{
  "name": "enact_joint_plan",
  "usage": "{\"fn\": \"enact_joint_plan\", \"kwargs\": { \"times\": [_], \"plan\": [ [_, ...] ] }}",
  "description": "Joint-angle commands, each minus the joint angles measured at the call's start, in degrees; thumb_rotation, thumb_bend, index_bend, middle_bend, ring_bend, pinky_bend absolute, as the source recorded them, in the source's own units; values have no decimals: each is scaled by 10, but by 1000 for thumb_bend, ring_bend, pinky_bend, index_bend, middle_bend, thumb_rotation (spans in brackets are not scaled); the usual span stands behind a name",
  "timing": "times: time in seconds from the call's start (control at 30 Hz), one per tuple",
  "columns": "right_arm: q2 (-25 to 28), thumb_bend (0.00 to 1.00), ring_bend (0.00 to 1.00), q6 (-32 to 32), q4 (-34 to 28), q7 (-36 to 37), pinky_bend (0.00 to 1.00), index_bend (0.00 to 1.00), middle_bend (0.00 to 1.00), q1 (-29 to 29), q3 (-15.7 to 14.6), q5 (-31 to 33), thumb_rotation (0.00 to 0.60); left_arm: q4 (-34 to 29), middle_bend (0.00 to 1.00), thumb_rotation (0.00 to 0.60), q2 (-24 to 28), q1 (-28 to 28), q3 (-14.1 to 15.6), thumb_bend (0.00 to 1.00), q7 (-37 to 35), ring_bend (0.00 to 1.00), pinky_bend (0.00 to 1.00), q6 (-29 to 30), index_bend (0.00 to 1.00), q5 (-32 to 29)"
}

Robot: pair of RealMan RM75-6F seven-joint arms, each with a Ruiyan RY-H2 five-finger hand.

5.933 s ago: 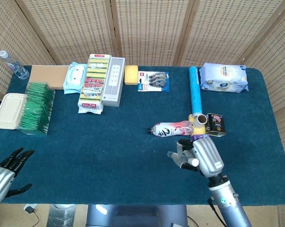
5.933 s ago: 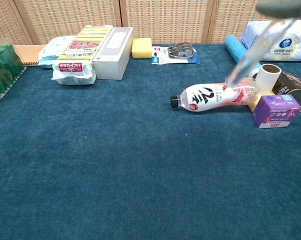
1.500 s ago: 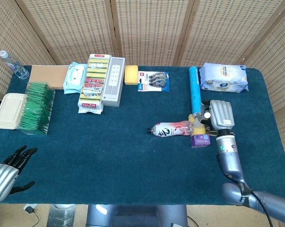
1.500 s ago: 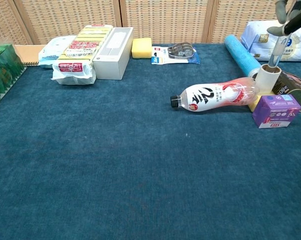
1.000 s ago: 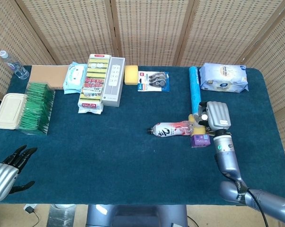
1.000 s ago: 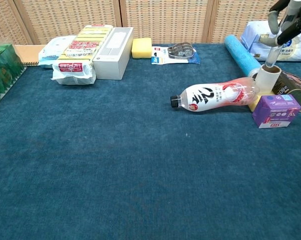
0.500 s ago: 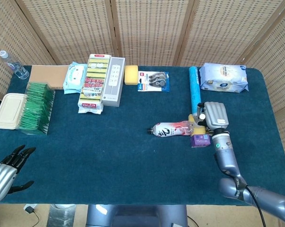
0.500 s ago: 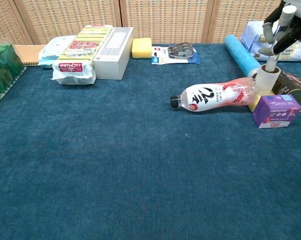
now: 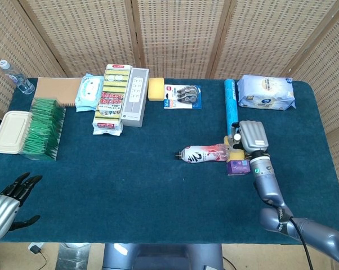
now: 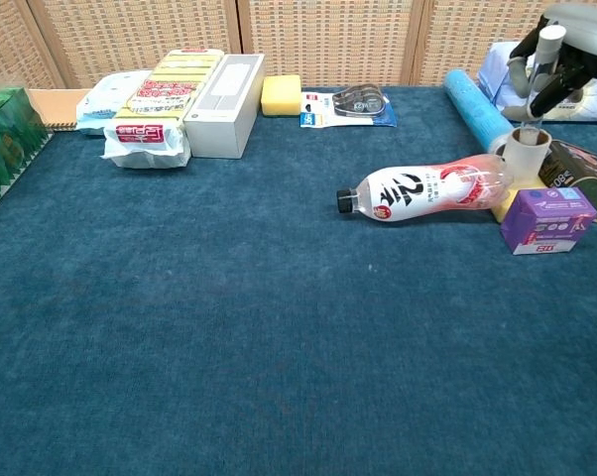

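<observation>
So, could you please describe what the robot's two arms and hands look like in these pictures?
The right hand has a ribbed silver-grey metal back and dark fingers with pale tips. Its arm is smooth blue-grey metal in rounded segments, with a small green light near the wrist and a black cable low down. The left hand has the same silver back and black fingers.

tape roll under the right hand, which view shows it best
Chest view: the tape roll stands clear beside the bottle, the right hand just above. In the head view that hand covers nearly all of it.
</observation>
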Motion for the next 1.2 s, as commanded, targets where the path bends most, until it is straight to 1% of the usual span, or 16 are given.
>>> {"fn": "enact_joint_plan", "kwargs": {
  "times": [0.03,0.2,0.47,0.63,0.77,1.0,1.2],
  "plan": [
    [-7,315,752,-6,13,6,637,657,722,5,0,-3,600,0,156,600,0,0,-1,114,-1,76,297,1,0,-1],
    [-8,306,666,-10,20,10,567,608,646,7,-1,-5,600,0,156,600,0,0,0,114,1,76,298,-1,0,0],
    [5,290,552,-8,11,12,475,532,545,1,-3,-9,600,0,156,600,0,-1,0,113,2,76,297,-3,0,1],
    [22,280,488,0,-4,2,449,477,489,-5,-8,-16,600,0,156,600,0,-2,1,114,1,76,297,0,0,4],
    [46,271,404,-2,-27,-21,396,405,409,-10,-16,-16,600,-1,156,600,0,-4,2,113,4,77,298,-2,0,8],
    [82,271,354,-11,-68,-11,365,347,350,-21,-17,-7,600,-3,156,600,1,-7,3,114,7,76,297,-4,0,13],
    [84,263,329,-12,-73,3,347,316,326,-22,-16,-6,600,-5,156,600,2,-7,3,113,9,76,297,-2,0,16]
  ]
}}
